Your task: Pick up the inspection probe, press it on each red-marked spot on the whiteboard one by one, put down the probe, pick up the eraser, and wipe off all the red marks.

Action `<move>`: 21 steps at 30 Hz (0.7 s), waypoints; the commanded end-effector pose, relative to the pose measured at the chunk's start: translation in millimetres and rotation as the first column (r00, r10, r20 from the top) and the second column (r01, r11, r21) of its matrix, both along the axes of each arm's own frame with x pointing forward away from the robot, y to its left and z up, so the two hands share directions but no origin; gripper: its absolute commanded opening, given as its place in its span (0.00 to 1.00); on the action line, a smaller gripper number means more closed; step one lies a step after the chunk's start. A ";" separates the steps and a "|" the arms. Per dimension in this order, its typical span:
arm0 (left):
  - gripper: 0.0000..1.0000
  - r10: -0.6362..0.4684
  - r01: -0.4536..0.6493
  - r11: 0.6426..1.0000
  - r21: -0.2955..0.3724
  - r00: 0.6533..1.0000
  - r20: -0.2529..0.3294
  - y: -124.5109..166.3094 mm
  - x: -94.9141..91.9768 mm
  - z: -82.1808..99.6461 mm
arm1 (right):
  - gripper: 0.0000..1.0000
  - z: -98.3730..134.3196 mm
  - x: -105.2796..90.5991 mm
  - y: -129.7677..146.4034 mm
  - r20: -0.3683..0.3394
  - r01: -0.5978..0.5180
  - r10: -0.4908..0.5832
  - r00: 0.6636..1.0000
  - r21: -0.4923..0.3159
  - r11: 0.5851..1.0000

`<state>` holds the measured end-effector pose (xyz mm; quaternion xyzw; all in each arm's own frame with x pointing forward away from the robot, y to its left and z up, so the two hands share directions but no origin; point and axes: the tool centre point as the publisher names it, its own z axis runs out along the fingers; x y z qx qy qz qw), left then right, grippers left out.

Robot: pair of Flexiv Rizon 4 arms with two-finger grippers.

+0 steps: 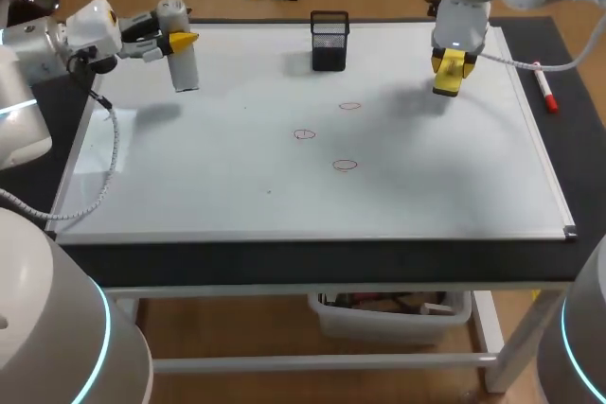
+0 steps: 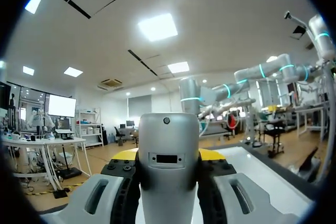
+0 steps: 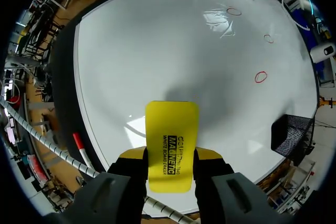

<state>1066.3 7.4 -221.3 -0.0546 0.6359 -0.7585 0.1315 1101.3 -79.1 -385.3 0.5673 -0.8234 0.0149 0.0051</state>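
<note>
My left gripper (image 1: 178,42) is shut on the grey-white inspection probe (image 1: 182,63), holding it upright over the whiteboard's (image 1: 237,186) far left corner. In the left wrist view the probe (image 2: 168,166) fills the gap between the fingers of that gripper (image 2: 168,156). My right gripper (image 1: 453,68) is shut on the yellow eraser (image 1: 450,78) above the board's far right part, clear of the marks. The right wrist view shows the eraser (image 3: 171,145) clamped in the gripper (image 3: 171,156). Three red circles (image 1: 349,106), (image 1: 304,134), (image 1: 345,165) lie mid-board; they show ahead of the eraser as red circles (image 3: 261,77), (image 3: 269,39), (image 3: 234,11).
A black mesh pen holder (image 1: 329,42) stands at the board's far edge, between the two grippers. A red marker (image 1: 546,87) lies on the dark mat right of the board. The board's metal frame (image 1: 549,186) runs along its right side.
</note>
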 end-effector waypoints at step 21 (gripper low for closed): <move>0.00 0.059 -0.059 0.998 -0.020 0.998 -0.003 3.7 -6.6 2.6 | 0.00 2.2 -24.1 114.1 -0.009 -0.220 0.219 0.976 -0.022 0.975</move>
